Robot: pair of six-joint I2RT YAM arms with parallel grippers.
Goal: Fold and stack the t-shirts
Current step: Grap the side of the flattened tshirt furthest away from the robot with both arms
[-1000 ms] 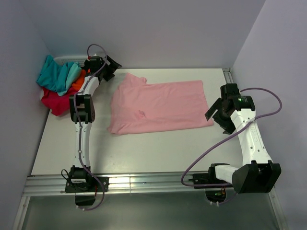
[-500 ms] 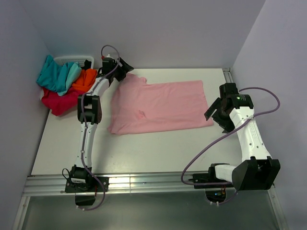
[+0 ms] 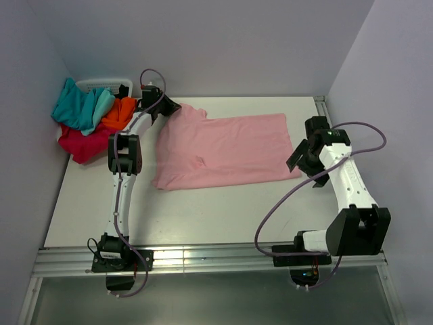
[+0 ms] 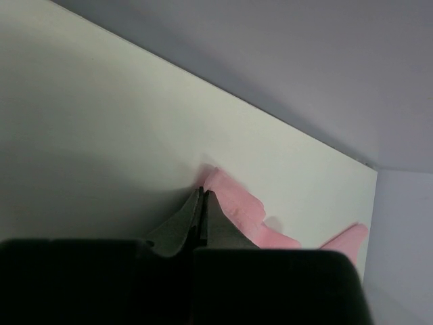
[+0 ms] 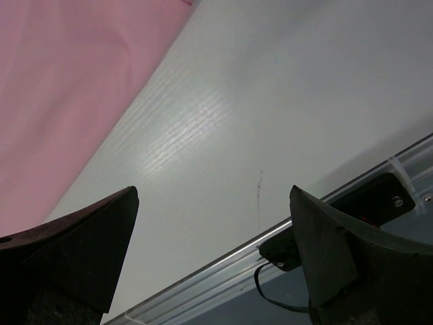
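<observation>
Length of the pink t-shirt [image 3: 230, 149] is laid across the bench [image 3: 203, 210], with closed left fingers [image 4: 186, 217] at its far-left corner and widely spread right fingers [image 5: 81, 237] beside its right edge.

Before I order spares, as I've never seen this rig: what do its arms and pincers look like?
Both the left arm and right arm have white links with black joints and bases, each trailed by a looping grey-purple cable. The left pincer and right pincer have two dark, wedge-shaped fingers.
</observation>
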